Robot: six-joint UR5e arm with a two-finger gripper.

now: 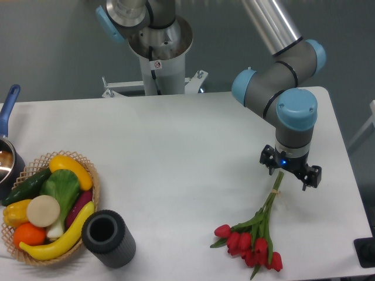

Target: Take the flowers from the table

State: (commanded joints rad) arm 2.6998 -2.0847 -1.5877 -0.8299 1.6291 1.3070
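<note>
Wicker basket (94, 181) far to the left of the jaws (290, 170) holds toy produce — a yellow banana (55, 242), an orange (29, 234), a cucumber (26, 185), greens and more — with a dark ribbed cylinder (108, 238), open at the top, just beside it. Red tulips, the flowers (253, 238), lie flat on the white tabletop (187, 146), buds pointing away from the jaws, the stem ends reaching up beneath them. The jaws do not grip the stems, and they stand wide open.
</note>
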